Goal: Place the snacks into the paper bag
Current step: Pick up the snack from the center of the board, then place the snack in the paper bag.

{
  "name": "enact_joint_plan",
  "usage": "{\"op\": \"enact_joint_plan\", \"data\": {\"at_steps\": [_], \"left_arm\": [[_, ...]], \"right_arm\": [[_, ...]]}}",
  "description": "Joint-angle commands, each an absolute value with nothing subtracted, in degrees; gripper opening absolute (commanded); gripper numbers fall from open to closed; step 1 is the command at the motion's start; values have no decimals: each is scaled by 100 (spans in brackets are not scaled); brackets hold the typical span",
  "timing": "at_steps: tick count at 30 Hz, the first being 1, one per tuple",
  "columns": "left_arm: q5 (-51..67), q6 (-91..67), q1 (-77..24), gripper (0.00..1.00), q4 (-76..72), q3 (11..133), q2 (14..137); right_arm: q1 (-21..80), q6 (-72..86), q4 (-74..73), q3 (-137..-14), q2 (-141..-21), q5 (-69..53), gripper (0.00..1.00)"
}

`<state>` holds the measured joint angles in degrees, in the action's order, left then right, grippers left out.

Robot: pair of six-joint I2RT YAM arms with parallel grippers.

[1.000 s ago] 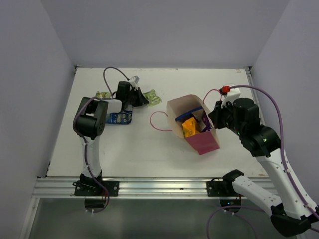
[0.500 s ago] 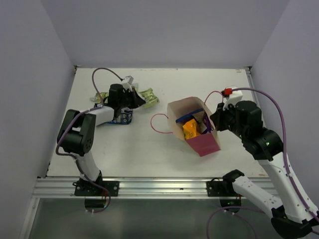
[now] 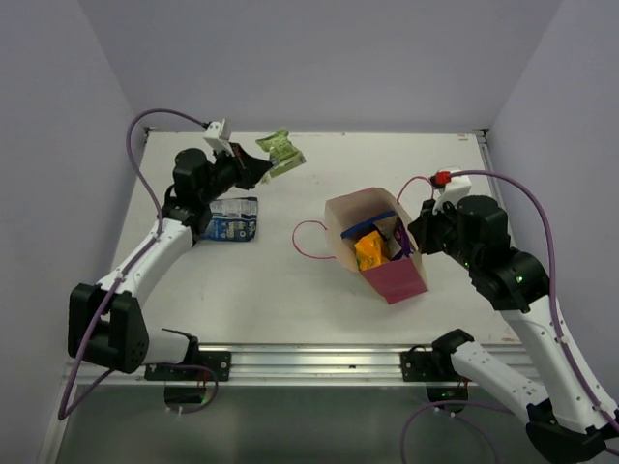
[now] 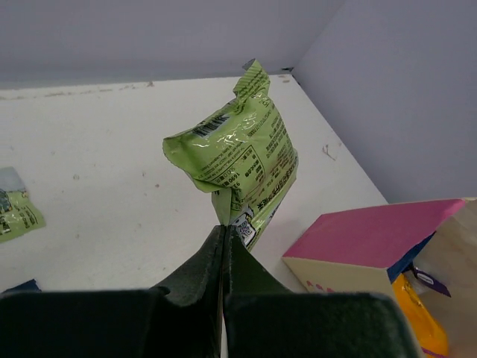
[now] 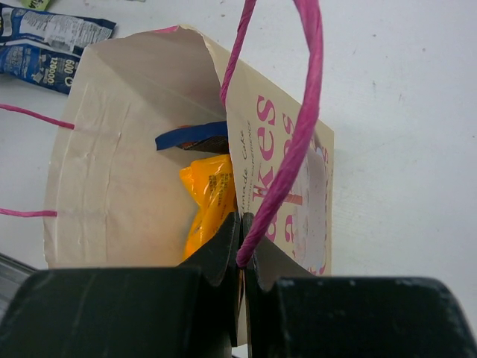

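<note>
My left gripper [image 3: 259, 169] [image 4: 223, 227] is shut on a green packet [image 3: 280, 153] [image 4: 238, 160] and holds it up above the back left of the table. The paper bag [image 3: 377, 242] [image 5: 112, 171] stands open at centre right, with an orange packet [image 3: 368, 248] [image 5: 209, 201] and a dark blue packet [image 5: 190, 138] inside. My right gripper [image 3: 414, 242] [image 5: 241, 235] is shut on the bag's right wall and pink cord handle [image 5: 287, 149]. A dark blue packet [image 3: 230, 221] [image 5: 45, 45] lies on the table under the left arm. Another green packet [image 4: 16, 212] lies at the left.
The bag's other pink cord loop [image 3: 308, 237] sticks out left of its mouth. Grey walls close in the table at the back and both sides. The table's right back corner [image 4: 287, 73] is far from the raised packet.
My left arm has lifted the green packet off the table and stretched up and toward the back. The right arm and the bag have stayed put.
</note>
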<state>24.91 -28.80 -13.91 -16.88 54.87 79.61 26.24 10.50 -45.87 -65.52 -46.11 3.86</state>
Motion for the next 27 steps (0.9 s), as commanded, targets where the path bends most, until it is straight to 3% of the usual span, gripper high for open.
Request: {"op": "enact_joint_plan", "data": {"at_steps": [1,14,27], "left_arm": [[2496,-2515,-1450,0,-1240,5932,7384],[1759,-1047,-3198,0,333,6794,6724],[-1069,202,-5229,0,1757,7690,7435]], "right_arm": [[2628,1081,-4245,-6627,-4588,466,3],[2637,1011,-4245,-6776,-4711,536,3],[2637,976,-4245,-6812,-4790,554,3]]}}
